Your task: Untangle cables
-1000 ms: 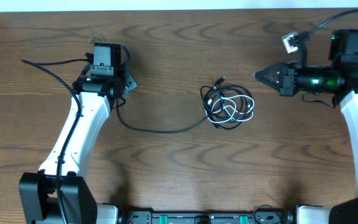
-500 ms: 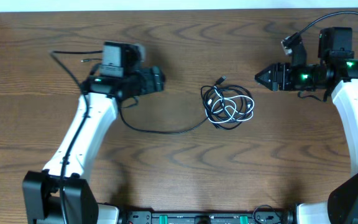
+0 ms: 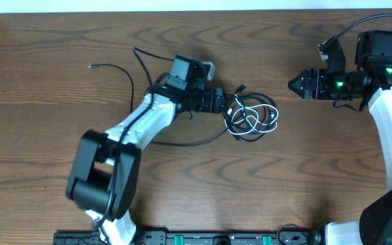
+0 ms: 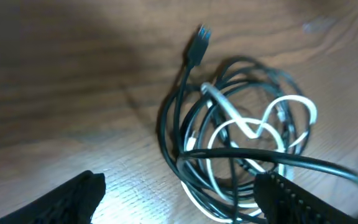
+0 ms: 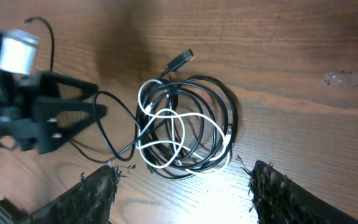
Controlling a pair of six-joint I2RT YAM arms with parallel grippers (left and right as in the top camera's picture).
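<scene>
cables (image 4: 250, 132) cut off below, left tool (image 5: 98, 99) blurred

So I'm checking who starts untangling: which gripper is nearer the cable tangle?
Left. The left gripper sits beside the cable tangle, on its left; the right gripper hangs apart, off its upper right.

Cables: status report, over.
Left end effector open, beside the cables. Right end effector open, standing off. White and black in one tangled coil, none held.

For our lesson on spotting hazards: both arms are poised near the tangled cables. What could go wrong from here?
The open left gripper sits at the edge of the tangled cables, white and black loops interwoven; closing may grab several strands and tighten the knot. The black tail runs under the left arm, so it may snag.
</scene>
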